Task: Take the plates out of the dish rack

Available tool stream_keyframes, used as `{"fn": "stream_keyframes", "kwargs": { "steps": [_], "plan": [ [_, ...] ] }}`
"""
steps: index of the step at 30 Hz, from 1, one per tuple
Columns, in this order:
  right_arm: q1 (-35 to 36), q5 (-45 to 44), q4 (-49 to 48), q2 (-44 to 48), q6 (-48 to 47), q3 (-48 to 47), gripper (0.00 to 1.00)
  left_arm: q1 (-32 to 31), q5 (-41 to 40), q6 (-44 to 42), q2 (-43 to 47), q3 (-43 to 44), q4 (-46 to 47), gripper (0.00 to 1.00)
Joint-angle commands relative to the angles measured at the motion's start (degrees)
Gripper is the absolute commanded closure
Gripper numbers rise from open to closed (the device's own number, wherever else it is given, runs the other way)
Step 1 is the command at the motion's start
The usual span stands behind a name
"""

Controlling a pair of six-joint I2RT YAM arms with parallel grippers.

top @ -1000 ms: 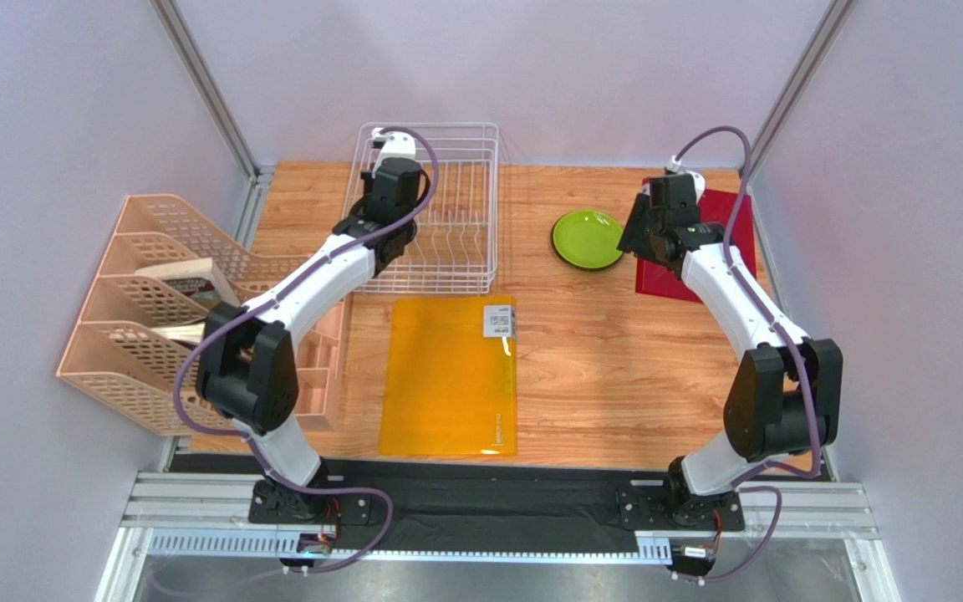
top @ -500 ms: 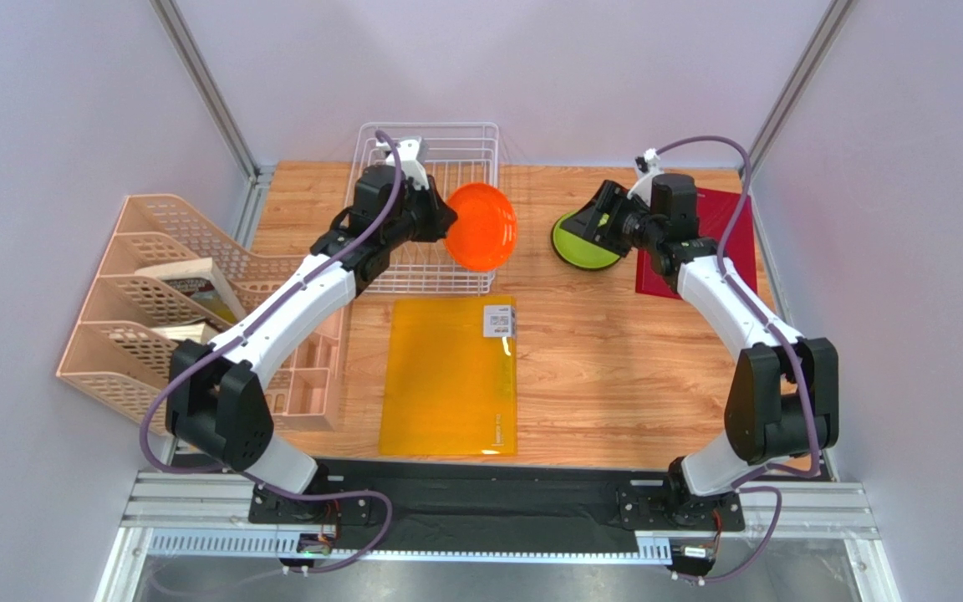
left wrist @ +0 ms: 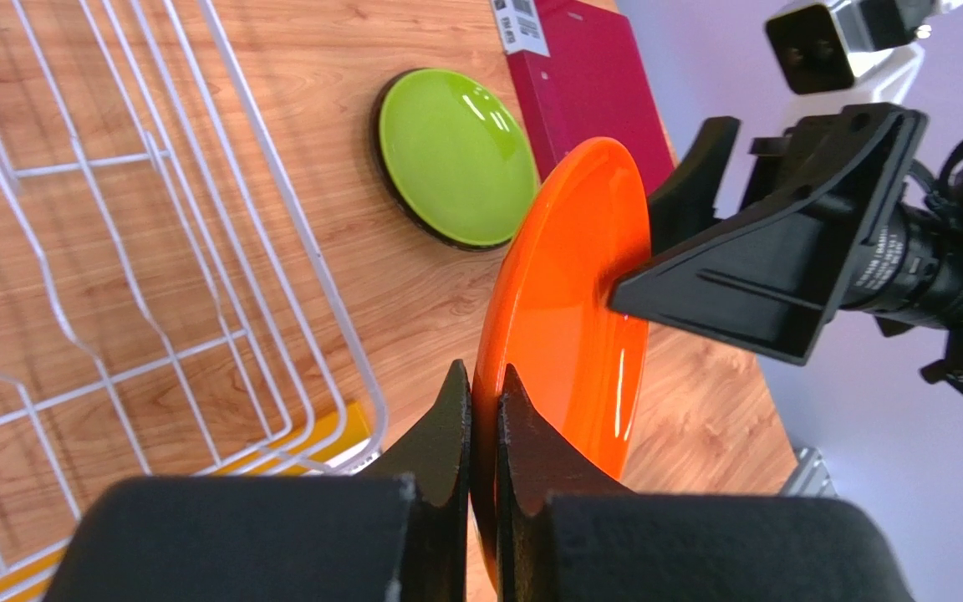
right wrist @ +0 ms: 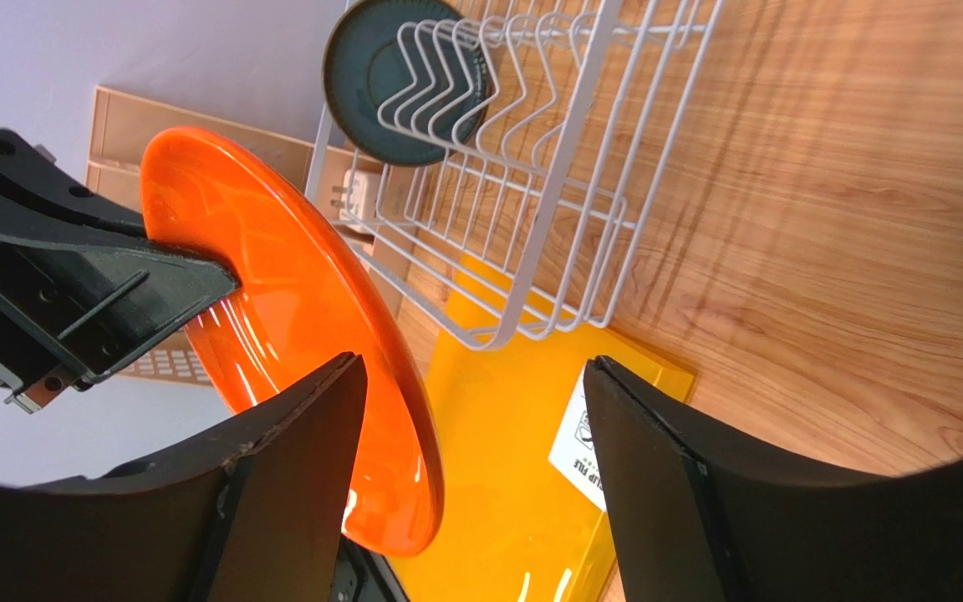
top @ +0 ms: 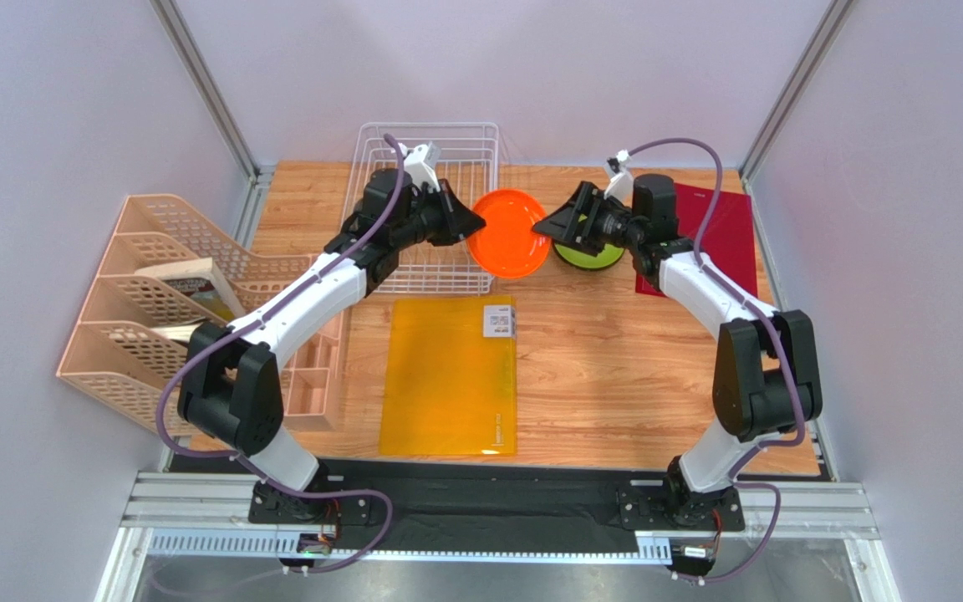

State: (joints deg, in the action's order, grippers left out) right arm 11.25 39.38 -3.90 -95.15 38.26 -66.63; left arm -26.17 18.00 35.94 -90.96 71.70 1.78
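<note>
My left gripper (top: 469, 227) is shut on the near rim of the orange plate (top: 508, 235) and holds it roughly level in the air, just right of the white wire dish rack (top: 430, 213). In the left wrist view the jaws (left wrist: 484, 376) pinch the orange plate (left wrist: 568, 301). My right gripper (top: 562, 226) is open, and its fingers straddle the plate's opposite rim (right wrist: 286, 314). The lime green plate (top: 590, 256) lies flat on the table under the right gripper. The dark grey plate (right wrist: 405, 82) stands in the rack (right wrist: 537, 188). The dark red floral plate is out of view.
A red square mat (top: 725, 238) lies at the back right. A yellow folder (top: 449, 374) lies in the middle of the table, in front of the rack. A beige slotted organizer (top: 160, 314) stands at the left edge.
My left gripper lifted the orange plate out of the rack and carried it right. My right gripper moved left from the red mat, over the green plate, up to the orange plate.
</note>
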Motion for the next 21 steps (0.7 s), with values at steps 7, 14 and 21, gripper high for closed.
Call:
{"fn": "stream_keyframes", "kwargs": {
  "steps": [7, 14, 21],
  "plan": [
    [2.6, 5.6, -8.1, -3.8, 2.4, -0.6, 0.99, -0.5, 3.8, 3.3, -2.6, -0.4, 7.0, 1.00],
    [-1.1, -3.8, -4.2, 0.1, 1.6, 2.4, 1.00, -0.5, -2.6, -5.5, -0.8, 0.5, 0.7, 0.34],
    [-8.5, -17.0, 9.1, -1.3, -3.2, -3.2, 1.00, -0.5, -21.3, -18.4, 5.7, -2.0, -5.5, 0.00]
  ]
}}
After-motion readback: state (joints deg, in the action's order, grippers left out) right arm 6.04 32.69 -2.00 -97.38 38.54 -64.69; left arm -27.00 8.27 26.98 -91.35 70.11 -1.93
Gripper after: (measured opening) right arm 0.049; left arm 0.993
